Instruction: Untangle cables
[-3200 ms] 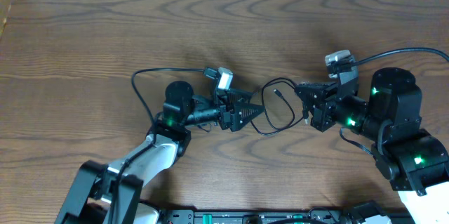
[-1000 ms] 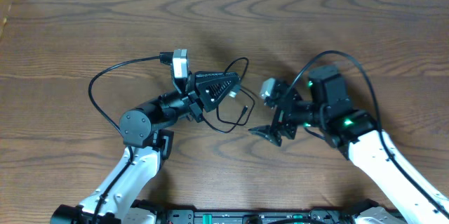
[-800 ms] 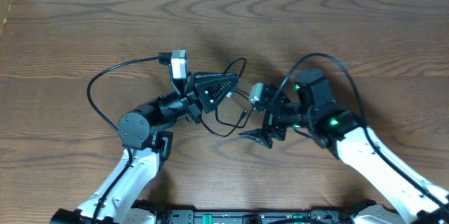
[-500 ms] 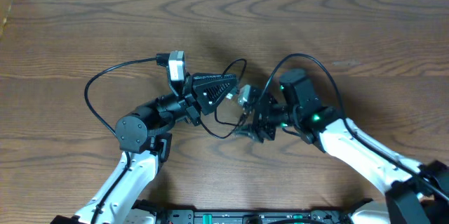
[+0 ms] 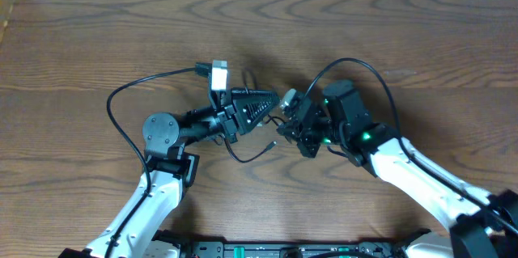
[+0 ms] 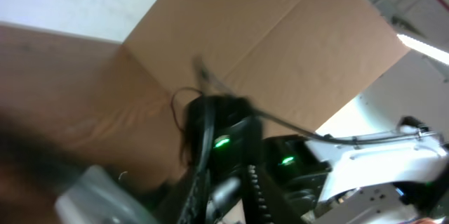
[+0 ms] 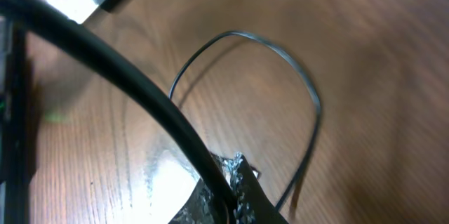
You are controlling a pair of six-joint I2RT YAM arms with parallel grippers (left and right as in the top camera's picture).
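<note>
Both arms have drawn together since a moment ago, and your left tool (image 5: 271, 101) now sits just beside your right tool (image 5: 291, 127) at the middle of the tabletop (image 5: 97, 31). Your left tool is slightly open at the black cord (image 5: 263, 153), which loops down from it onto the wood, its free end pointing right. Your right tool is closed. Its wrist view shows a curve of cord lying on the wood.

Overhead looks straight down at the surface (image 5: 97, 31); right wrist views it close up. Left wrist tilts upward at the right arm (image 6: 365, 157).
</note>
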